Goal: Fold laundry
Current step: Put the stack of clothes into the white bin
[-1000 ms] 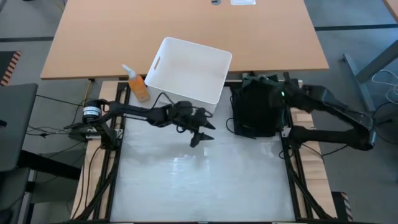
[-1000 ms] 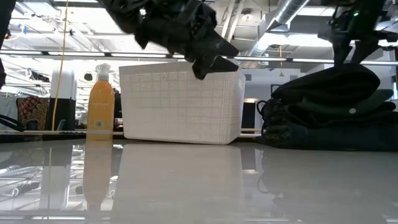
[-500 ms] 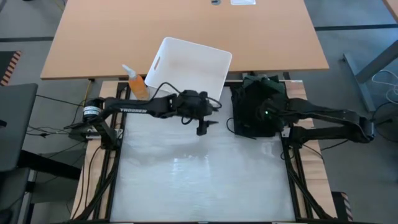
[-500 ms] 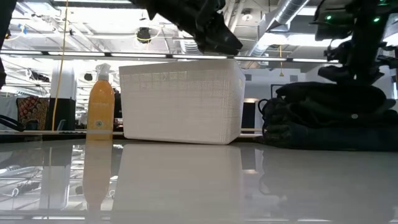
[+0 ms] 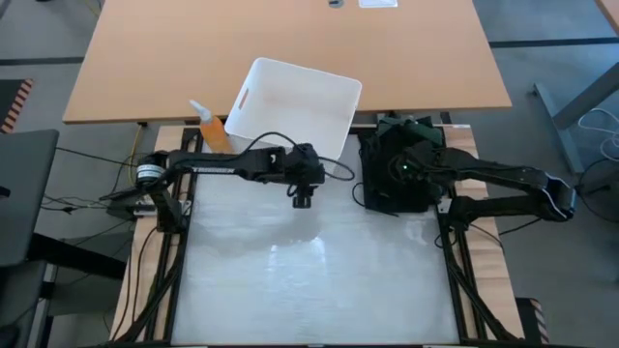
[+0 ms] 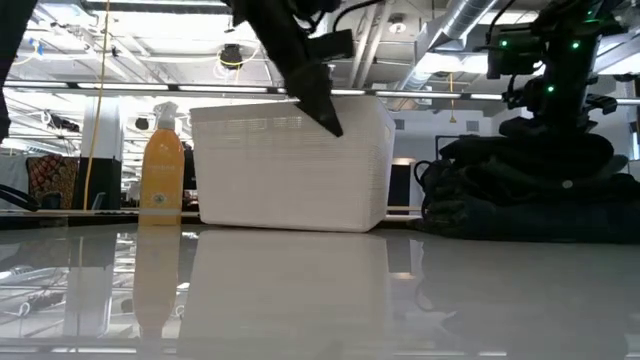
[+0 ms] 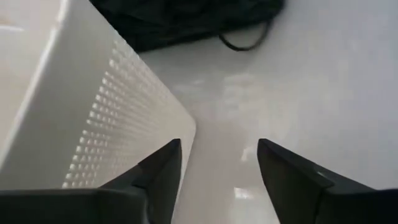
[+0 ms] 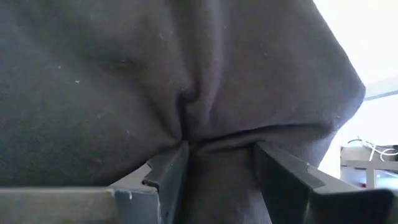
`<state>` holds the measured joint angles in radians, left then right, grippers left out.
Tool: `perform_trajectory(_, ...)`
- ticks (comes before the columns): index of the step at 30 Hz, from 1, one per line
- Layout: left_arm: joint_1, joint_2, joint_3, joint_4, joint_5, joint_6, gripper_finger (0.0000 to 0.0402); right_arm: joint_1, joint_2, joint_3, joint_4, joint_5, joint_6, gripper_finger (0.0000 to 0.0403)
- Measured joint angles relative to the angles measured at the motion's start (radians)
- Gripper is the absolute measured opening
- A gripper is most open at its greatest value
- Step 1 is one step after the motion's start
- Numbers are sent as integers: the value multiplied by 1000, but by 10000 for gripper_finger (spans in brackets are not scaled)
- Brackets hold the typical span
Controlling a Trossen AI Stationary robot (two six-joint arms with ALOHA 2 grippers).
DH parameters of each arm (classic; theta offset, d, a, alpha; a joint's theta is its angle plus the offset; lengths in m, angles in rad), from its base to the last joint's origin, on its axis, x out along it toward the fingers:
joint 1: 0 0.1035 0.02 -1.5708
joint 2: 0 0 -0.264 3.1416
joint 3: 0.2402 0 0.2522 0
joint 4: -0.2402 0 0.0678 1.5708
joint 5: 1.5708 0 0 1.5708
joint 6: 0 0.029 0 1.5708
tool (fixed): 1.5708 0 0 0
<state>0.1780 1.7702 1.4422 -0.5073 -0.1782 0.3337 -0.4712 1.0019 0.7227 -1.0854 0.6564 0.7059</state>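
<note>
I see lots of bare table (image 5: 319,280) in front. The white bin (image 5: 295,106) and the clothes pile (image 5: 398,179) block the back.

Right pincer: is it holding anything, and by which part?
The right pincer pinches a fold of dark cloth atop the laundry pile. Left pincer holds nothing.

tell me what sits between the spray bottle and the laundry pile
The white bin stands between the spray bottle and the laundry, clearest in the low view.
</note>
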Motion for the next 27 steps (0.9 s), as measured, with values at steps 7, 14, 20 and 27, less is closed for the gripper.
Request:
perform_trajectory(7,46,132,112,60,-26,41,167,-1,-2,0,6,-3,0,207)
perform_trajectory(14,64,266,311,-7,-9,36,157,-2,-1,0,6,-2,0,207)
perform_trajectory(20,37,276,449,-143,71,38,157,-2,-1,29,-21,12,-36,207)
perform_trajectory(27,-2,232,563,-242,102,38,157,-1,-10,187,-88,23,-92,207)
